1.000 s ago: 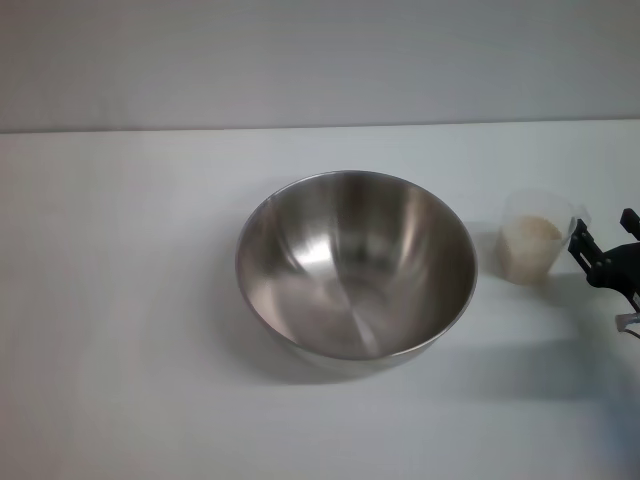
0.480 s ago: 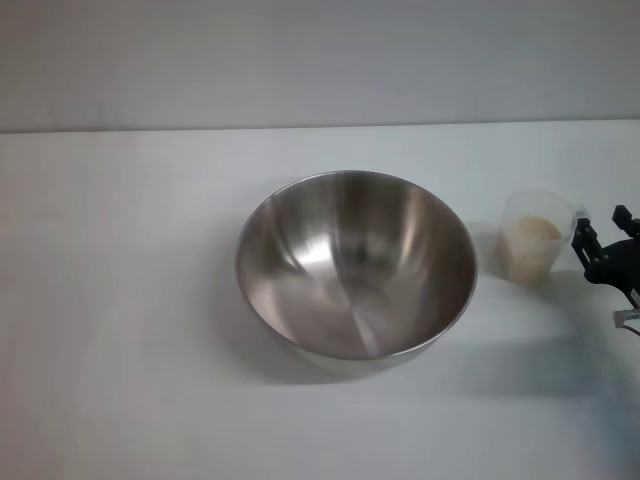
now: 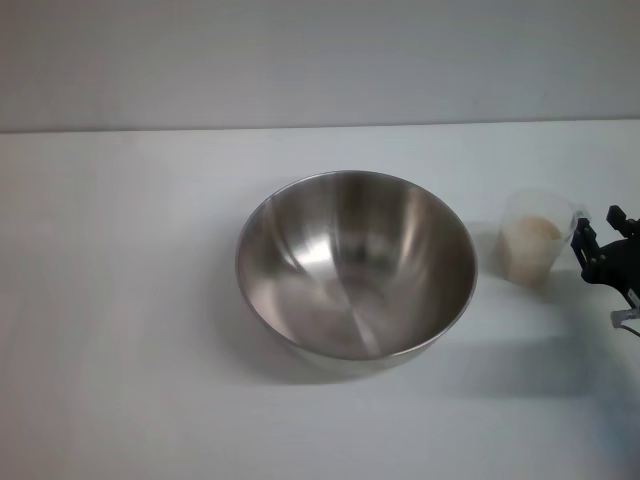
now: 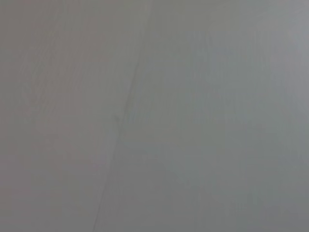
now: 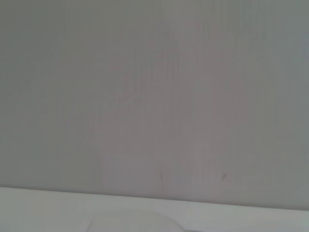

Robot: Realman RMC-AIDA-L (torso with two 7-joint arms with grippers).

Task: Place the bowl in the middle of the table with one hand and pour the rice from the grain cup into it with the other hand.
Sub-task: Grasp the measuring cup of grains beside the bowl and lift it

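Head view shows the bowl (image 3: 356, 262) set mid-bench (image 3: 120, 300); the grain cup (image 3: 535, 238) of rice (image 3: 532, 232) stands beside it; the right gripper (image 3: 598, 240) is now closing around the cup.

We see a silver-grey steel bowl (image 3: 355, 262), its brushed inside shading from a pale, almost white sheen on one wall to darker grey along the base, with faint streaks of reflected light. It sits on a plain white table (image 3: 120, 330) that carries no marking, only a soft grey shadow around the bowl. Beside it we see a clear, milky-translucent cup (image 3: 537, 237) holding off-white to beige rice (image 3: 530, 240), a pale granular mass. At the table's edge we see the black right gripper (image 3: 598, 237). Behind the table we see a flat, unpatterned light grey wall (image 3: 320, 60).
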